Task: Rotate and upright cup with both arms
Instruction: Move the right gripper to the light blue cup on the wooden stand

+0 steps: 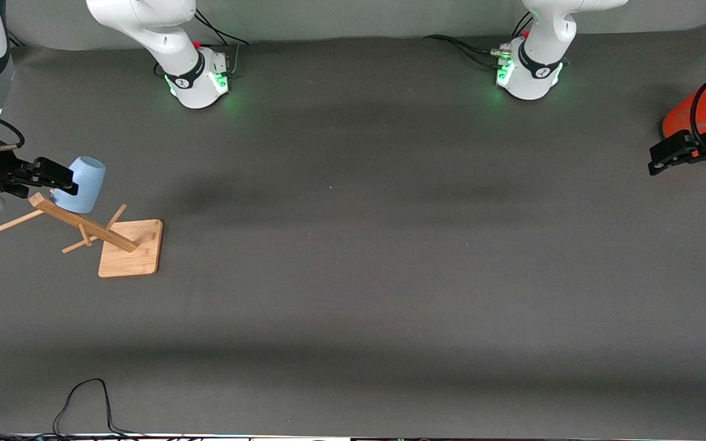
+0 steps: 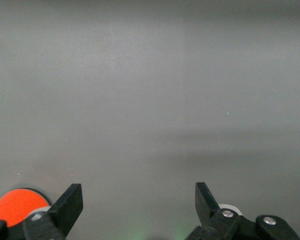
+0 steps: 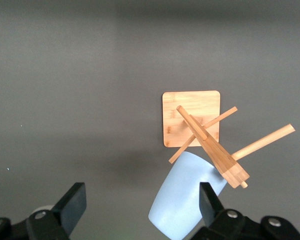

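The pale-blue cup [image 1: 81,183] hangs tilted, closed end up, on a peg of a wooden rack [image 1: 86,225] toward the right arm's end of the table. My right gripper [image 1: 57,176] is open, its fingertips at the cup's side. In the right wrist view the cup [image 3: 186,201] sits inside the open jaws, close against one finger [image 3: 210,201], with the gripper [image 3: 140,201] not closed on it. My left gripper [image 1: 657,160] is open and empty, waiting at the left arm's end of the table; in its wrist view it [image 2: 139,201] shows wide open.
The rack has a square bamboo base [image 1: 132,247] and an upright post with several pegs [image 3: 212,150]. A large orange can [image 1: 696,113] with a grey lid stands beside my left gripper and shows in the left wrist view [image 2: 15,202]. A black cable [image 1: 83,398] lies at the table's near edge.
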Available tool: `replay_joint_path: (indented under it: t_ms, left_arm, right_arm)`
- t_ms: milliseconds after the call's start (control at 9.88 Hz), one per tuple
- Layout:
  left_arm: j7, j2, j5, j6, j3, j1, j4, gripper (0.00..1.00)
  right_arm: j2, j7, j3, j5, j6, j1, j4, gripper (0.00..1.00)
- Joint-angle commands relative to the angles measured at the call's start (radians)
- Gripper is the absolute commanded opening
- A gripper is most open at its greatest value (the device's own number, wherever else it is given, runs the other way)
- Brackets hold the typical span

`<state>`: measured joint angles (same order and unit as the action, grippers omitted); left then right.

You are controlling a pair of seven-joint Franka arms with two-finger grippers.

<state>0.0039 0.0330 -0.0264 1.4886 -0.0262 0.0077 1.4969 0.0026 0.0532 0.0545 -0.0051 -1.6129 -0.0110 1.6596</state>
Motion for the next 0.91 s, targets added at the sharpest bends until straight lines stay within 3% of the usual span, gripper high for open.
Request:
replay_joint_path:
  t_ms: [0, 506, 810]
  left_arm:
    - [0.005, -0.002, 0.007, 0.010, 0.002, -0.002, 0.014, 1.00]
    - [0.011, 0.007, 0.007, 0.013, 0.002, -0.002, 0.016, 1.00]
    - [0.011, 0.010, 0.010, 0.021, 0.002, 0.002, 0.014, 1.00]
  right_arm:
    - [-0.032, 0.014, 0.036, -0.009, 0.037, 0.006, 0.012, 1.00]
    - [-0.225, 0.020, 0.119, -0.038, 0.022, 0.006, 0.228, 1.00]
    - [-0.219, -0.164, 0.116, -0.033, 0.014, 0.003, 0.238, 1.00]
